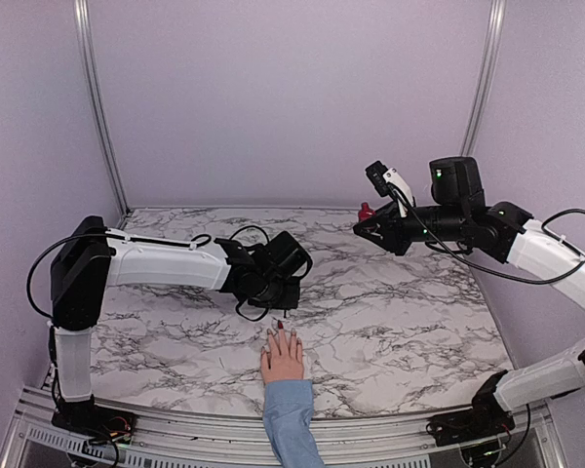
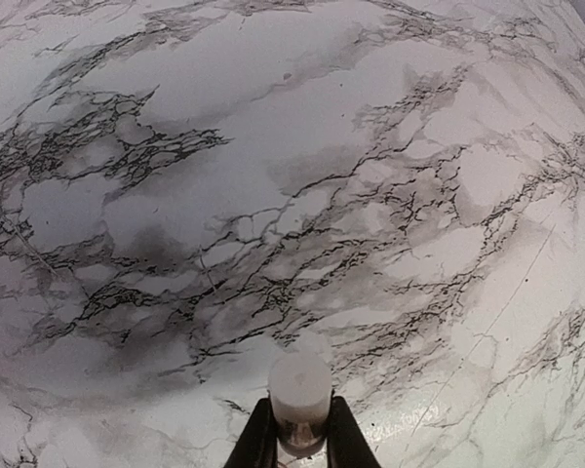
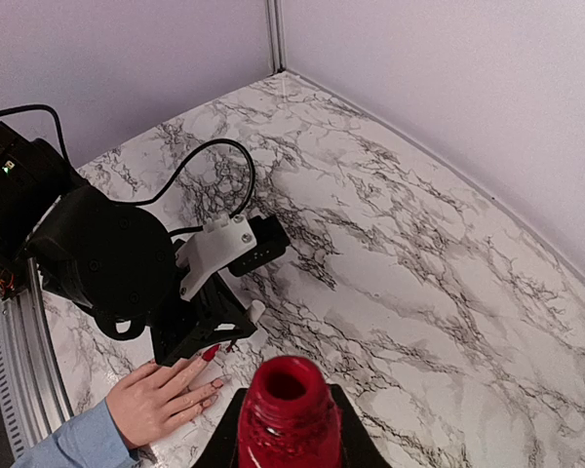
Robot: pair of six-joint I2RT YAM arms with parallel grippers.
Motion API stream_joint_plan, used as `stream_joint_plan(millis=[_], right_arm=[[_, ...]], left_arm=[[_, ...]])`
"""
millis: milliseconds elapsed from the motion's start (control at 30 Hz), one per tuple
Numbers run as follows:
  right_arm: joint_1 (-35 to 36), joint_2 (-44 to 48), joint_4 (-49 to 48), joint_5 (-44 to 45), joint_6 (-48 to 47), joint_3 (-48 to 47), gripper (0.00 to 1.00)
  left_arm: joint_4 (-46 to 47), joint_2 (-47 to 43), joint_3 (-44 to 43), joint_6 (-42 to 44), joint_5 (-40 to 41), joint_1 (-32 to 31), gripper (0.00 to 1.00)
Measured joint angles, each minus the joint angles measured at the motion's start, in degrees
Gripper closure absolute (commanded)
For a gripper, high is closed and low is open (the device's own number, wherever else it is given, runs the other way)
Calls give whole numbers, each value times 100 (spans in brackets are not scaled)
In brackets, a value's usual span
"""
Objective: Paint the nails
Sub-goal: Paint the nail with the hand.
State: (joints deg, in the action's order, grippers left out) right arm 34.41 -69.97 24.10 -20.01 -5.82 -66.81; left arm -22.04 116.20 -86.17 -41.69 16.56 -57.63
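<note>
The small nails of the pale pink hand with a light blue sleeve are seen near the front edge of the white marble table. One is painted dark red; the rest seem paler, though they are tiny. A round white cap is pinched by the robot's left hand, close by them. An open dark red bottle is gripped by the right hand, well apart.

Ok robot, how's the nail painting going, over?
Left pincer shut on white cap, beside the hand. Right pincer shut on open red polish bottle, raised. One nail red, rest look pale. Nothing seen in the way.
</note>
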Motion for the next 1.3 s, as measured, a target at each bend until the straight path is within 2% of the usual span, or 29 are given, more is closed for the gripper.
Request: stream_joint_plan(millis=[433, 1300], right_arm=[[0, 0, -2, -15, 4, 0, 100], [0, -33, -2, -44, 4, 0, 100]], left_arm=[[90, -463, 328, -2, 17, -2, 100], [133, -446, 494, -138, -114, -7, 100]])
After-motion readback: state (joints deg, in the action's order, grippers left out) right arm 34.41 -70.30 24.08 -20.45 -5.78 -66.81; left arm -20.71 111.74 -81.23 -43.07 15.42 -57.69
